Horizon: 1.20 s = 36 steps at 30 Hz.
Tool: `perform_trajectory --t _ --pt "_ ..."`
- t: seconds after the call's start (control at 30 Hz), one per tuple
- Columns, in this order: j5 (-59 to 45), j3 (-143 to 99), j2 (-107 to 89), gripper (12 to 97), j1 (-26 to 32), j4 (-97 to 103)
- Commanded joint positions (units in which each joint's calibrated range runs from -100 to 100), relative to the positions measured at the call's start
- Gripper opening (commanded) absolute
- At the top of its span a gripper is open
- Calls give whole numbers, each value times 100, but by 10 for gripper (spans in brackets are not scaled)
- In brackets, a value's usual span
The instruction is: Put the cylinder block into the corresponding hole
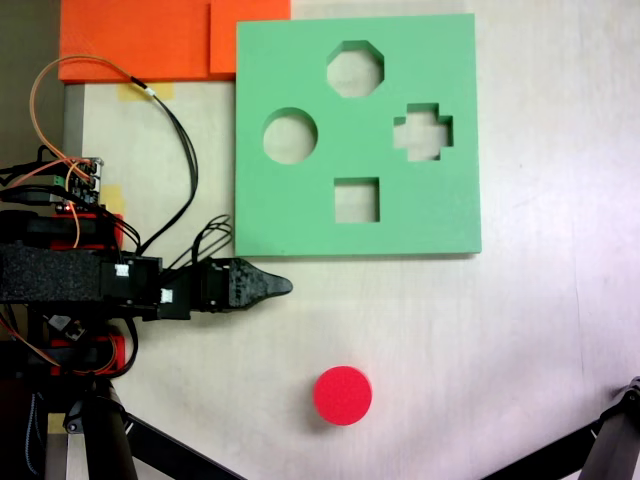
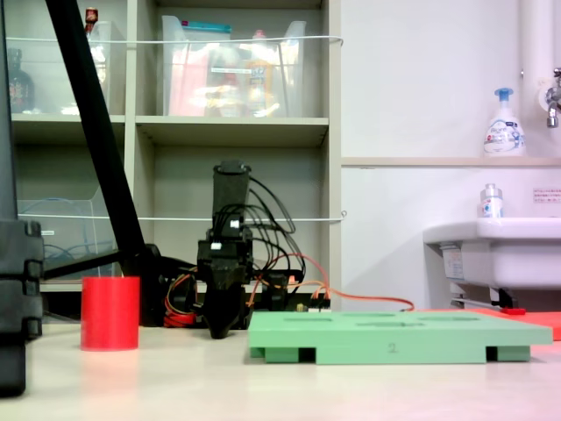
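— Pale tabletop (image 1: 560,330) carrying what?
— Cylinder block (image 1: 343,395) standing upright, lying apart from the gripper (image 1: 283,286), below and right of its tip overhead. Green board (image 1: 357,215) beyond; circular hole (image 1: 290,136) showing vacant.
— Claw?
— Pointing toward the board's edge; grip state: open or closed, cannot tell; empty.

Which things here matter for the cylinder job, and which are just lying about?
For the job:
- cylinder block
- circular hole in the green board
- gripper

Lying about:
- orange foam sheets
- octagonal, cross and square cut-outs
- soap bottle
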Motion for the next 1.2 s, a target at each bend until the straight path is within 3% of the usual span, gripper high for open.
perform_trajectory --t 0.0,0.7,0.77,0.93,1.17 --pt "-39 -127 -41 506 -24 -474" --pt "29 -127 -41 501 -54 -483" --pt "430 -127 -41 477 -142 -474" --pt "806 -127 -41 523 -444 17" --pt "3067 -127 -41 521 -947 3522"
